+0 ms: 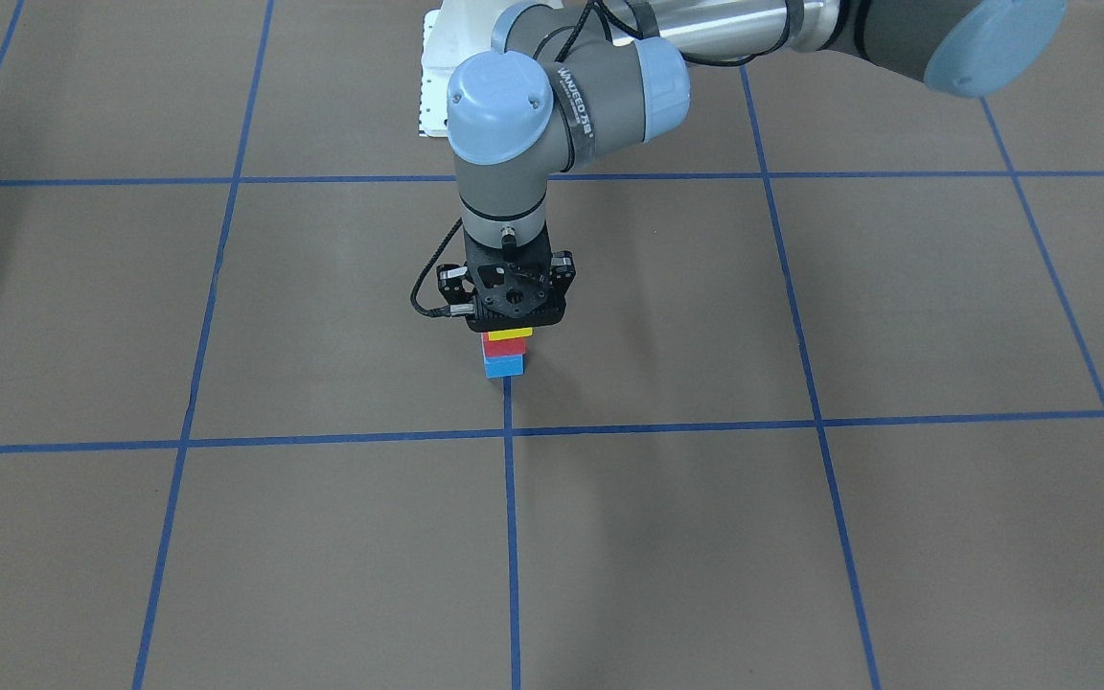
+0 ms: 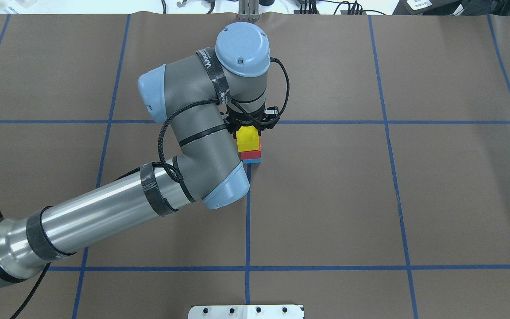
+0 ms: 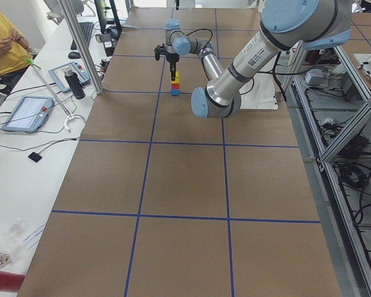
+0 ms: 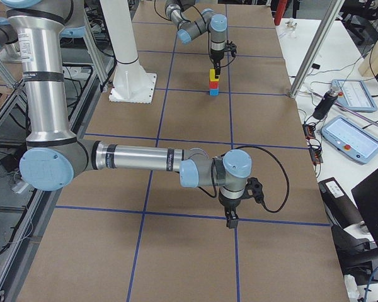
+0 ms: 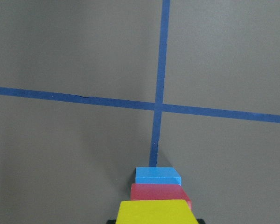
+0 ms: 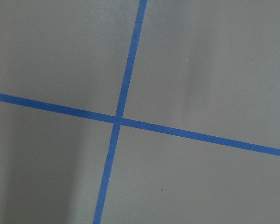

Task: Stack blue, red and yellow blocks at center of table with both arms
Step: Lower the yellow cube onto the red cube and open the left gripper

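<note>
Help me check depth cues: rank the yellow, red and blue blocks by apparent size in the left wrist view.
1. yellow block
2. red block
3. blue block
This is apparent size only: higher blocks sit nearer the camera, so true sizes stay unsure.

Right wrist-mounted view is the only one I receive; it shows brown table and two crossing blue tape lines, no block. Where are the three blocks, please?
Observer: They stand in one stack on a tape line: blue block at the bottom, red block in the middle, yellow block on top.
Operator: Is an arm near the stack?
Observer: Yes, the left tool is right above it, down at the yellow block; it grips it.
Operator: And my right tool?
Observer: The right tool hangs over the table, far from the stack, toward the robot's right end.
</note>
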`<state>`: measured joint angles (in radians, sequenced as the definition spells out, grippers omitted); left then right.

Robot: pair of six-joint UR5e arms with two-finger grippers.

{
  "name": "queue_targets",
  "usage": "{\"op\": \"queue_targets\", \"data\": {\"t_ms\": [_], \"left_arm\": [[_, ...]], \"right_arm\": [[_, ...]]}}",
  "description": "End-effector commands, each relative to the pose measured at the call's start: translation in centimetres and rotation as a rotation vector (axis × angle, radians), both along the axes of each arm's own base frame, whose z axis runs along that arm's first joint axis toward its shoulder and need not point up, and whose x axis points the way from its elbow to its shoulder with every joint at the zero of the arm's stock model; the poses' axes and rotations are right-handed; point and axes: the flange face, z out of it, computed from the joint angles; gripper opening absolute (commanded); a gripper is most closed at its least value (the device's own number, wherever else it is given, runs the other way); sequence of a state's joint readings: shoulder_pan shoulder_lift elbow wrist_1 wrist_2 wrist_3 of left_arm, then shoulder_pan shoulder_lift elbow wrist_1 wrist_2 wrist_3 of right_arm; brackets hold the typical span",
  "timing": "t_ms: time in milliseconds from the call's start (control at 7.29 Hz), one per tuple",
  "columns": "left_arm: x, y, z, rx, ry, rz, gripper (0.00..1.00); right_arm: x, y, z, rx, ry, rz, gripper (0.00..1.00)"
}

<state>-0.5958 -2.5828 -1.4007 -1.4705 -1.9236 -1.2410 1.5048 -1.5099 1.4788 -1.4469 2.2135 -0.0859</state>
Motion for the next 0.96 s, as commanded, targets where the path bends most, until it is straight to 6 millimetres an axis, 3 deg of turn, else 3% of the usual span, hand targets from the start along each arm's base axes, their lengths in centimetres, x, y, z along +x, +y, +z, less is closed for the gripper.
{"op": "queue_targets", "data": {"t_ms": [0,137,274,412,549,823], "left_arm": [[-0.16,0.16,-0.45,0.007,0.008,0.002,0.13],[-0.12,0.14,-0.39,0.005,0.007,0.001,0.15],[-0.04,0.21,-0.27,0.006,0.005,0.002,0.29],[0.14,0.48,-0.33,0.008,0.006,0.006,0.33],[0.37,0.74,-0.35,0.007,0.007,0.009,0.46],[0.6,1.0,-0.34,0.008,0.006,0.013,0.62]], "right_arm": [[0.0,0.05,0.05,-0.001,0.0,0.0,1.0],[0.0,0.05,0.05,-0.001,0.0,0.0,1.0],[0.0,0.06,0.13,-0.002,0.0,0.0,1.0],[0.0,0.06,0.13,-0.002,0.0,0.0,1.0],[0.0,0.06,0.13,-0.002,0.0,0.0,1.0],[0.0,0.06,0.13,-0.002,0.0,0.0,1.0]]}}
